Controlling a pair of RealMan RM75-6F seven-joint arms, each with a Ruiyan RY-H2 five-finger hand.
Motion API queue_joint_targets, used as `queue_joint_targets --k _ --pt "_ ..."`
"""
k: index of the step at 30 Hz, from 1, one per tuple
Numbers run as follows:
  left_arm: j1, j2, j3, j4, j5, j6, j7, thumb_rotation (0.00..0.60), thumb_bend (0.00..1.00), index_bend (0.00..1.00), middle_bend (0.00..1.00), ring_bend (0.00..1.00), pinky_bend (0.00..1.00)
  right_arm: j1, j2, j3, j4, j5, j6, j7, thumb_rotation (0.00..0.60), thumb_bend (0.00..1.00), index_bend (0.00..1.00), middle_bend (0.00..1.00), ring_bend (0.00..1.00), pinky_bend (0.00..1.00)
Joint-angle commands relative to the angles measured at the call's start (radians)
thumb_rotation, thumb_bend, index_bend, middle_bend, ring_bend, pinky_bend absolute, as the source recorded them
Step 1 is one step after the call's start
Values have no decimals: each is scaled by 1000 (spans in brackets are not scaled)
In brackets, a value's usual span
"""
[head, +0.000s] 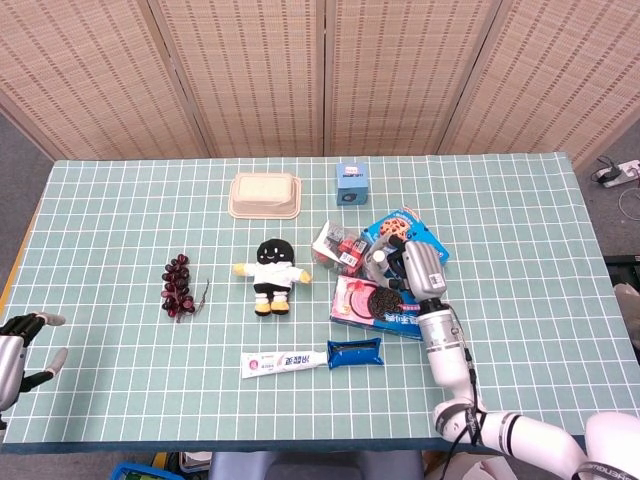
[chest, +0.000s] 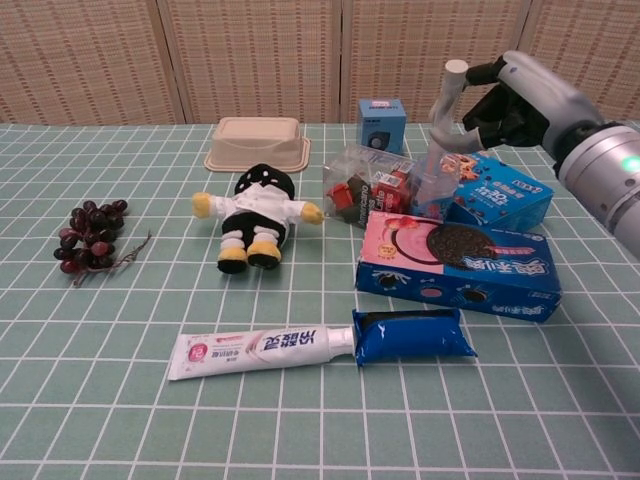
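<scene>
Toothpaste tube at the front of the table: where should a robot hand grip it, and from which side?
Grip the toothpaste tube across its flat middle, coming from above. It lies flat along the front edge, so only its long edges are free to pinch. The blue pouch touches its right end, so stay left of that.

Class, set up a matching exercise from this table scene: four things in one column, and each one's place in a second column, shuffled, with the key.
Things:
1. grapes
2. toothpaste tube
3. clear bottle
4. beige tray

Places:
A. nearest the front edge
B. held in the right hand
C. far left of the table
D. behind the plush doll

Pairs: 1-C, 2-A, 3-B, 4-D
</scene>
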Motion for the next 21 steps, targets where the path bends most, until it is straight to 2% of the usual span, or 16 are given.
queue_joint_targets --k 1,14,19,21 --pt "0 1 0 -1 1 1 0 600 322 467 390 358 534 -15 45 -2 -102 -22 29 -21 600 509 767 1000 1000 1000" --pt "2 0 2 -4 6 6 9 600 322 467 390 358 534 -59 157 -20 -422 -84 111 -114 600 510 767 1000 1000 1000" --pt "3 0 2 -5 8 8 8 600 322 467 390 358 534 -69 179 -34 -488 -110 118 -96 600 510 767 1000 1000 1000" --pt "3 1 2 -6 9 9 9 600 322 467 390 358 534 -70 175 -39 -486 -132 120 -49 600 513 770 1000 1000 1000"
